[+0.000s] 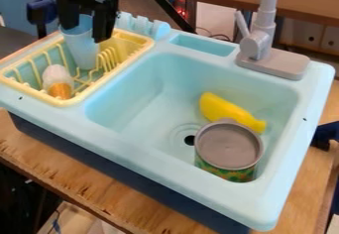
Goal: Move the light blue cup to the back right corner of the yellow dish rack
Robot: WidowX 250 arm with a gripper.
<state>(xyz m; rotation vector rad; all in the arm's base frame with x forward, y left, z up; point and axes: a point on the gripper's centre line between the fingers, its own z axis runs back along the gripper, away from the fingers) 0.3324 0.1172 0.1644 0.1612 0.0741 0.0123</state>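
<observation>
The gripper (87, 10) is in the upper left of the frame, at the upper end of a light blue cup (82, 47). I cannot tell if it grips this cup or is open around it. The cup stands a little tilted, with its lower part inside the yellow dish rack (114, 74). As I judge, the cup already stands in the rack: its lower part is already within the rim, but the gripper is not apart from it. The rack contains also a white-and-orange object (57, 82), left of the cup and nearer to the front rim. The blue sink basin (126, 104), from the centre to the right of the frame, has two things in it: a yellow banana-shaped toy (225, 110) and, just below it in the frame, a round tin (228, 146) with grey top and patterned side. Whether this top is a lid or the tin's inside, I cannot say. The tin is beside the dark drain hole (189, 140).
</observation>
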